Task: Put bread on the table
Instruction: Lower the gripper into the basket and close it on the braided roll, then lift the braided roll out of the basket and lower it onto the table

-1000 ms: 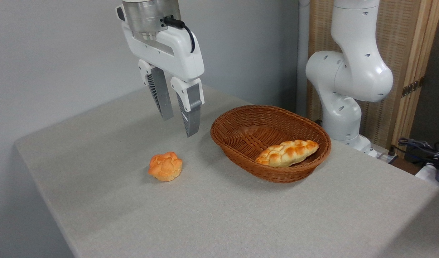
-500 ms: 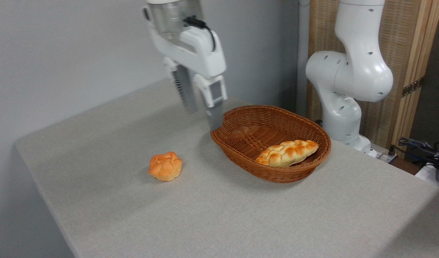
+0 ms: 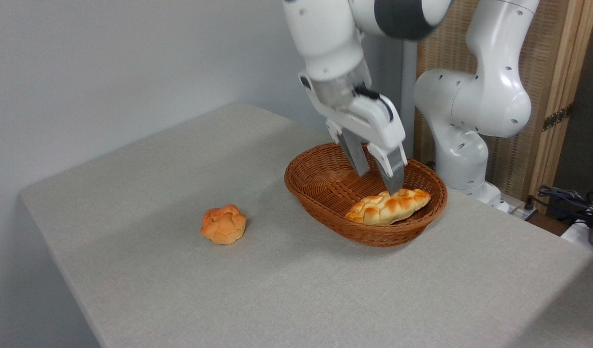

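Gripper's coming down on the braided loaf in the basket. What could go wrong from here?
The open gripper sits toward the back edge of the bread, so the fingers may pinch only the crust and slip. The loaf leans on the basket wall; lifting could drag the light basket along.

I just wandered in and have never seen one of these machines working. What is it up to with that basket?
A white robot arm has lowered its claw into the brown wicker basket, right above the braided bread lying inside. The claw is open with its tips at the loaf's top, and it has not gripped it. The loaf has not been lifted onto the grey table. A small round orange bun sits on the table to the left, untouched.
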`<state>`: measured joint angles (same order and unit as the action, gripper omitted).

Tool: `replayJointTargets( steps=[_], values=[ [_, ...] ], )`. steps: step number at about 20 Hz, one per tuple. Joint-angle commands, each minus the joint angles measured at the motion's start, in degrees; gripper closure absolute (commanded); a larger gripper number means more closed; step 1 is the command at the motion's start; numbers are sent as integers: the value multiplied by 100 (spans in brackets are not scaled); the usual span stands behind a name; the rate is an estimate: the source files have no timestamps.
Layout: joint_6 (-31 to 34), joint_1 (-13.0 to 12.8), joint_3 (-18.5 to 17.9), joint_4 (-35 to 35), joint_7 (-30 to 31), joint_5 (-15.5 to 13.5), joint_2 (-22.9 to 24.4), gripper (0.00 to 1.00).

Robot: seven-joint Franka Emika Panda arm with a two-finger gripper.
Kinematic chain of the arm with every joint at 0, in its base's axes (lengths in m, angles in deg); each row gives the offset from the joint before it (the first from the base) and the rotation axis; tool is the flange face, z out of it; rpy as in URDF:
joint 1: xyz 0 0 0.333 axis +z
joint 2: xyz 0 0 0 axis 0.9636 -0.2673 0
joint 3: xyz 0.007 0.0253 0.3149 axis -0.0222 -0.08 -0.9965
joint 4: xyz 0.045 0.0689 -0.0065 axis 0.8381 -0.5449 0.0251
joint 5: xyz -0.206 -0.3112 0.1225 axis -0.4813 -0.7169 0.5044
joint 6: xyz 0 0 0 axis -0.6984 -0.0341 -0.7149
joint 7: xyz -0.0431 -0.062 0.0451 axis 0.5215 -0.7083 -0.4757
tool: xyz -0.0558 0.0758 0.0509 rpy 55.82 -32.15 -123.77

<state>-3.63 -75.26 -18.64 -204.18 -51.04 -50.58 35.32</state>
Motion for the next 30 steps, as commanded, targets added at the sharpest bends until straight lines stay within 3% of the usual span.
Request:
replayJointTargets(
  steps=[1,4,7,12,19,24,27,30],
  values=[
    [-533,164,-88,-569,-54,137,65,0],
    [-622,181,-88,-649,-98,347,38,0],
    [-657,208,-80,-772,-115,366,-49,1],
    [-753,155,-80,-772,-168,366,-137,57],
    [-824,120,-71,-763,-467,348,-199,85],
    [-763,76,-45,-719,-590,331,-190,91],
    [-395,41,-1,-352,-616,278,-181,93],
    [395,-56,-18,333,-704,-274,-225,96]
  ],
)
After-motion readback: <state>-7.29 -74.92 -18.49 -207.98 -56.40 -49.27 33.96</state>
